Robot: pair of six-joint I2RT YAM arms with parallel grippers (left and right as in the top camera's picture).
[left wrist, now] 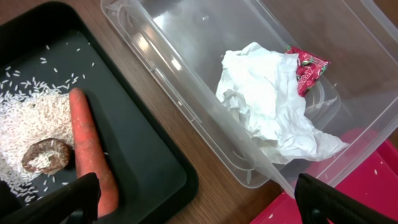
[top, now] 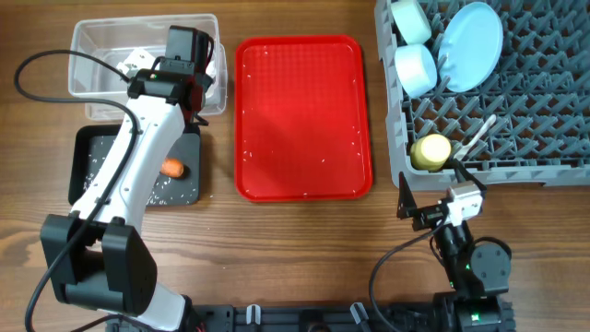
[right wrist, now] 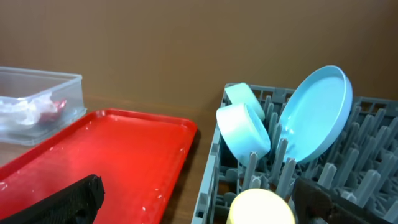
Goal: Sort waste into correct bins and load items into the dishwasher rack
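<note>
The black tray (left wrist: 149, 168) holds an orange carrot (left wrist: 90, 149), a brown food lump (left wrist: 46, 155) and white rice (left wrist: 28, 118). The clear tub (left wrist: 186, 87) holds a crumpled white napkin (left wrist: 267, 99) and a red wrapper (left wrist: 308, 68). My left gripper (left wrist: 199, 205) is open and empty, above the gap between tray and tub (top: 189, 88). The grey rack (top: 535, 101) holds the blue plate (top: 470, 35), mint bowl (top: 410, 20), pale blue bowl (top: 416, 68), yellow cup (top: 430, 152) and white spoon (top: 475, 138). My right gripper (right wrist: 199, 208) is open and empty, near the rack's front left corner (top: 415, 210).
The flat red serving tray (top: 304, 120) lies between the bins and the rack, with a few rice grains on it. It also shows in the right wrist view (right wrist: 106, 155). Bare wooden table lies along the front.
</note>
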